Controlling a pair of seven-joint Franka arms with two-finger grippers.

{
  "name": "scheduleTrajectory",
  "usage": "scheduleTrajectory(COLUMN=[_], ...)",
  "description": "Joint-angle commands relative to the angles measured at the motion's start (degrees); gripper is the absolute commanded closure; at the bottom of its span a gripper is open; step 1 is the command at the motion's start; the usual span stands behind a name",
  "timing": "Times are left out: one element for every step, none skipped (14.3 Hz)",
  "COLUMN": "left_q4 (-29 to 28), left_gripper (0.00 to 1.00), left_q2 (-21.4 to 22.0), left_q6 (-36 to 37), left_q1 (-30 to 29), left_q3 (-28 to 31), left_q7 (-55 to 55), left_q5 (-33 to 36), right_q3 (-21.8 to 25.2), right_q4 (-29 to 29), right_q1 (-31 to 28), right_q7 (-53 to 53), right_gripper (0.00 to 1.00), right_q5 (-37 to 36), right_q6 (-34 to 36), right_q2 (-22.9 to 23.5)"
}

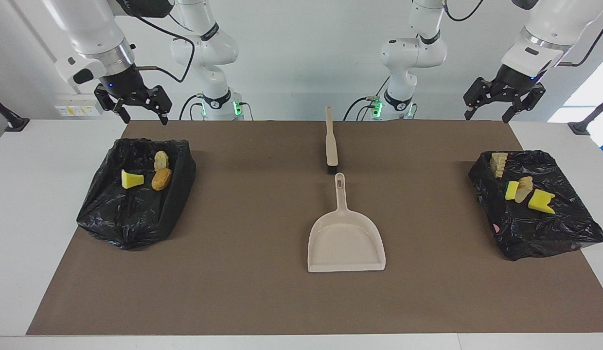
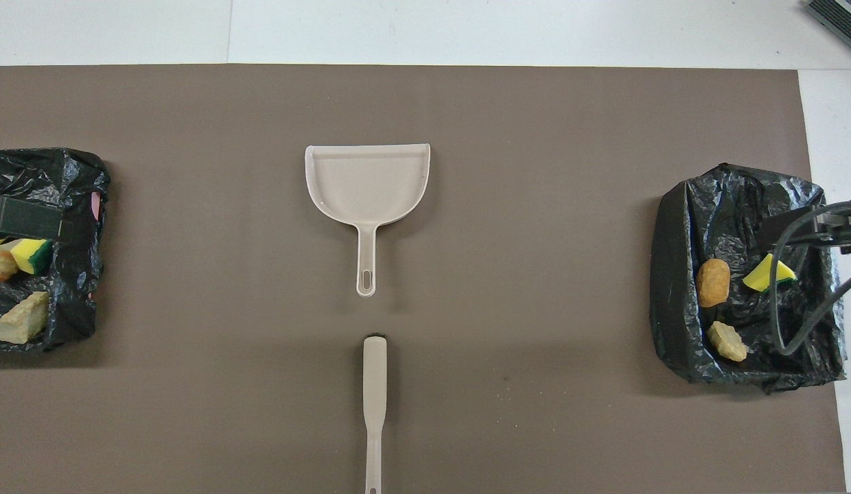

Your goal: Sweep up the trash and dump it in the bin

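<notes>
Dustpan [image 1: 345, 241] mid-mat, brush [image 1: 331, 141] at its twelve o'clock, left gripper [image 1: 491, 113] and right gripper [image 1: 141, 115] wide, empty, over the bins.

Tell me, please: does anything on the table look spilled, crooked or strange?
Nothing looks spilled. The odd part: all the scraps already lie in the two bag-lined bins, while the brush and dustpan lie untouched mid-mat.
</notes>
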State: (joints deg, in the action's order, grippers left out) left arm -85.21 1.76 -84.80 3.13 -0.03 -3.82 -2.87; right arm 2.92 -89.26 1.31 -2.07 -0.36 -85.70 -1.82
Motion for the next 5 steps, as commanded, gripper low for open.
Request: scheduleTrajectory(left_q4=[-1.5,-1.5,-1.6,-1.5,-1.6], left_gripper=[0.00,0.00,0.00,0.00,0.00], left_q2=[1.5,1.6,1.6,1.6,1.6], left_q6=[0.4,0.5,0.6,0.6,0.7], left_q1=[-0.3,-0.3,-0.4,-0.4,-0.4], left_q3=[-0.3,-0.3,-0.3,-0.3,-0.3], left_q7=[-0.1,-0.2,-0.1,0.0,0.0], left_q5=[0.8,0.8,0.8,0.8,0.8], right_q3=[-0.2,-0.2,-0.2,-0.2,-0.2], right_q4=[-1.8,-1.9,-1.9,-1.8,-1.8], right_q1=[-0.2,-0.2,-0.2,-0.2,-0.2], right_q7=[-1.1,-1.1,-1.1,-1.1,-1.1], right_gripper=[0.00,0.00,0.00,0.00,0.00], right_q5=[0.2,0.2,0.2,0.2,0.2], right_q6=[-1.0,-1.0,-1.0,-1.0,-1.0], right_q2=[-1.5,-1.5,-1.5,-1.5,-1.5])
